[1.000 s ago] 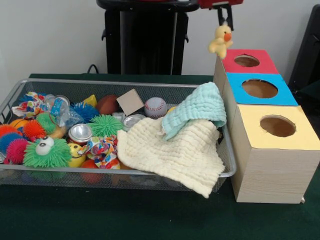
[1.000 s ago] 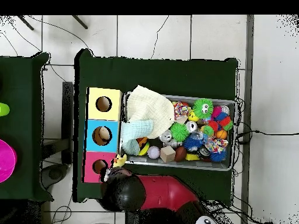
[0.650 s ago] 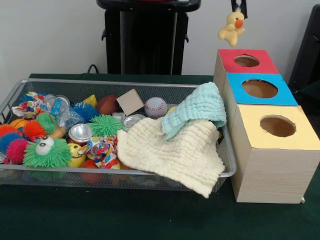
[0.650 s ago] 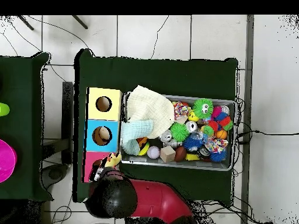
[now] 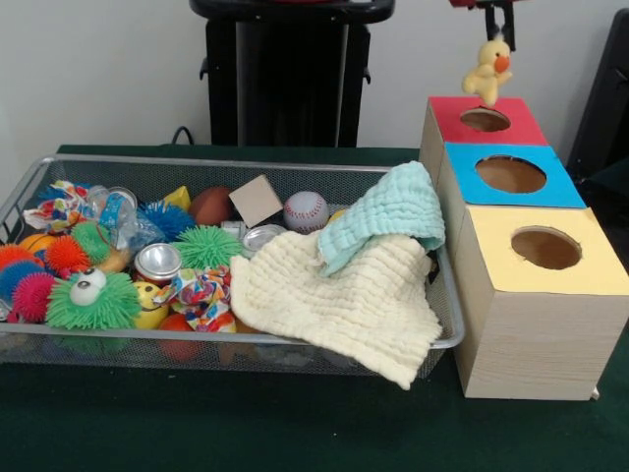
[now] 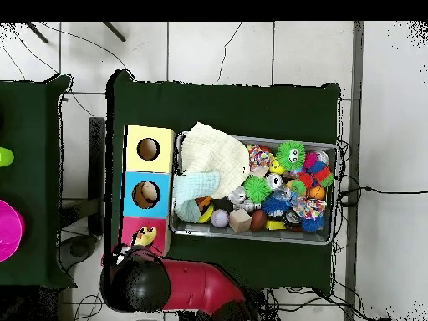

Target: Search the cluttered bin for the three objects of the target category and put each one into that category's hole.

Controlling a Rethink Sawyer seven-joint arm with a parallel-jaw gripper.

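Note:
A small yellow plush duck (image 5: 488, 71) with an orange beak hangs from my gripper (image 5: 499, 29), which is shut on its top at the upper edge of the front view. The duck hangs just above the round hole (image 5: 486, 120) in the red-topped section of the wooden box. From overhead the duck (image 6: 146, 236) lies over the red section (image 6: 130, 232), and the arm's dark head (image 6: 134, 284) hides the gripper. Beyond it are the blue-topped hole (image 5: 510, 174) and the yellow-topped hole (image 5: 545, 248).
The wire mesh bin (image 5: 246, 162) holds spiky balls, a green one-eyed fuzzy toy (image 5: 93, 300), a can (image 5: 157, 263), a baseball (image 5: 306, 210) and a wooden block (image 5: 256, 200). A cream cloth (image 5: 339, 300) and a pale teal cloth (image 5: 388, 211) drape over its right end, beside the box.
My gripper has carried the duck sideways from beside the bin's corner to above the red-topped hole. The duck hangs about as high as half a second ago. The bin's contents are unmoved.

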